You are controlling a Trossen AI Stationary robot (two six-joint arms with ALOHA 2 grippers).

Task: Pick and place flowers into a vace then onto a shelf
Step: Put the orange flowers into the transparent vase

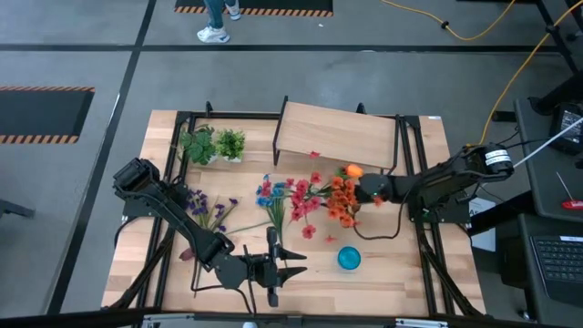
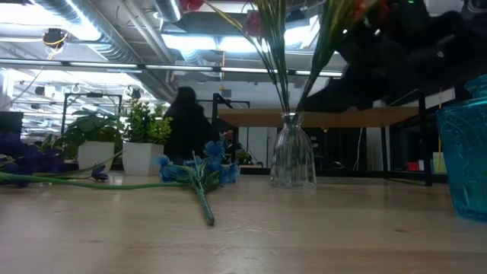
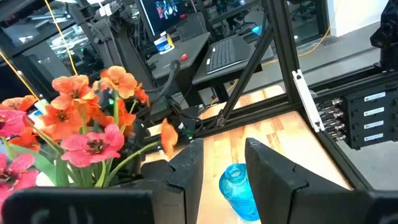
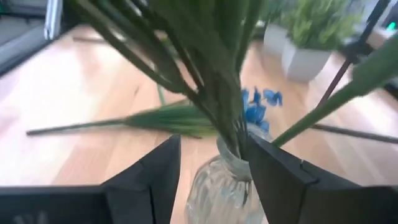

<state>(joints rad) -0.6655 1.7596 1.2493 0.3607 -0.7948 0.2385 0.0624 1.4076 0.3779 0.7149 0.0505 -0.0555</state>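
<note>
A clear ribbed glass vase [image 2: 292, 158] stands near the middle of the large wooden tabletop [image 1: 401, 273], holding a bunch of green-stemmed artificial flowers with red and orange blossoms [image 1: 330, 198] whose stems fan up out of its narrow neck. The right gripper [image 4: 210, 163] hangs just above that neck, its two dark fingers spread wide on either side of the stems and closed on nothing. The left gripper [image 1: 287, 261] waits near the table's front edge, its fingers also apart and empty. A small turquoise glass jar [image 1: 349, 259] stands between the front edge and the vase, with nothing in it. A blue-blossomed stem [image 1: 271, 202] and a purple-blossomed stem [image 1: 206, 209] lie flat on the wood to the vase's left. Behind the vase, the light-wood shelf on thin black legs [image 1: 335, 133] carries no vase. The low view shows the vase's glass body and a dark-clothed person [image 2: 186, 122] in the room beyond; from above, the blossoms cover the vase completely.
</note>
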